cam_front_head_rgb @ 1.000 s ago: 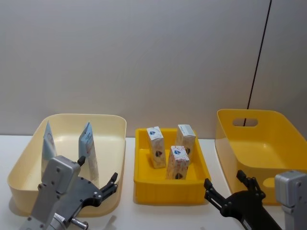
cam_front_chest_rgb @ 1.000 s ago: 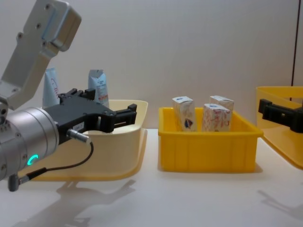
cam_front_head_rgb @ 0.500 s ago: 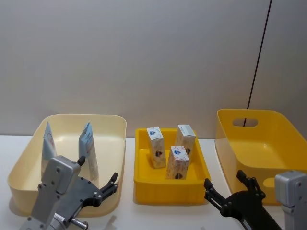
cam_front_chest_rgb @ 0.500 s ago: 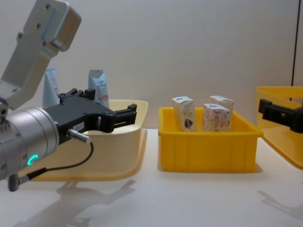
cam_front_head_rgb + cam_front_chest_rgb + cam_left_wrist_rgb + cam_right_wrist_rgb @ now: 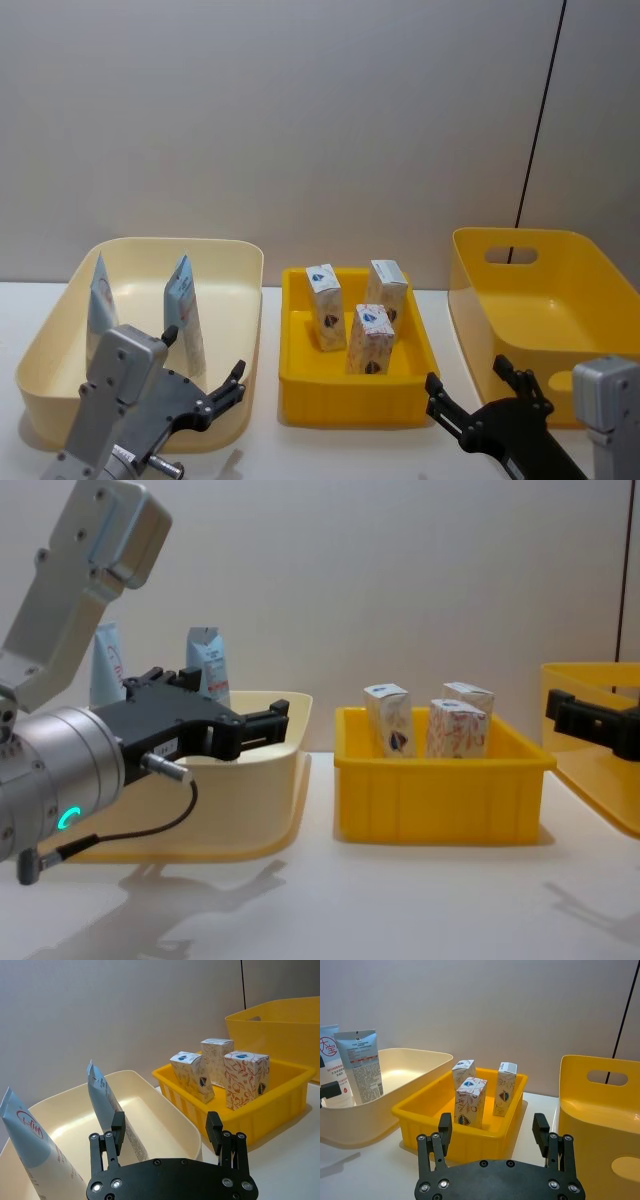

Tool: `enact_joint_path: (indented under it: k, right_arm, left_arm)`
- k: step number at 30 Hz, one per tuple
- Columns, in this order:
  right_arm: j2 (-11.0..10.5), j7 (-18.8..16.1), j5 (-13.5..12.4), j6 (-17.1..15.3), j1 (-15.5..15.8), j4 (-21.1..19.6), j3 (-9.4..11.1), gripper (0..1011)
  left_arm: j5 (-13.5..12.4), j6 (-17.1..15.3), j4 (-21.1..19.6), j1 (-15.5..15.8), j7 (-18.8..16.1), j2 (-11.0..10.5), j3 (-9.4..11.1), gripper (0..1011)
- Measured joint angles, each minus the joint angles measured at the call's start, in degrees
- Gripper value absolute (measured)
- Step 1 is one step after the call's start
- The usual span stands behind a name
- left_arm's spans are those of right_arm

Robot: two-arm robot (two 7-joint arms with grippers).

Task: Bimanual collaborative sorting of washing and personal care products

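Along the bottom of the frame, on a white table (image 5: 400, 900): cream bin (image 5: 150, 243) lower left, small yellow tray (image 5: 350, 400) centre, larger yellow bin (image 5: 580, 300) lower right. Behind, grey wall (image 5: 300, 120), thin dark line (image 5: 540, 120) upper right.

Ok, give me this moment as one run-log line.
left gripper open, empty, by cream bin | right gripper open, empty, by handled yellow bin | two squeeze tubes in cream bin | three cartons in small yellow bin
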State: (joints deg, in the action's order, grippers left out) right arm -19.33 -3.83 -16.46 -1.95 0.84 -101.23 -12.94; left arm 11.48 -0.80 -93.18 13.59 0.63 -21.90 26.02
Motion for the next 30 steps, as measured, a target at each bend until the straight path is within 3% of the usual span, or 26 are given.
enact_joint_path:
  k: [18,30]
  right_arm:
    - [0.0,0.0,0.0,0.0,0.0,0.0,0.0,1002]
    - [0.0,0.0,0.0,0.0,0.0,0.0,0.0,1002]
  left_arm:
    - [0.0,0.0,0.0,0.0,0.1,0.0,-0.1,1003]
    - [2.5,-1.1,-0.6,-0.7,0.3,0.5,-2.5,1003]
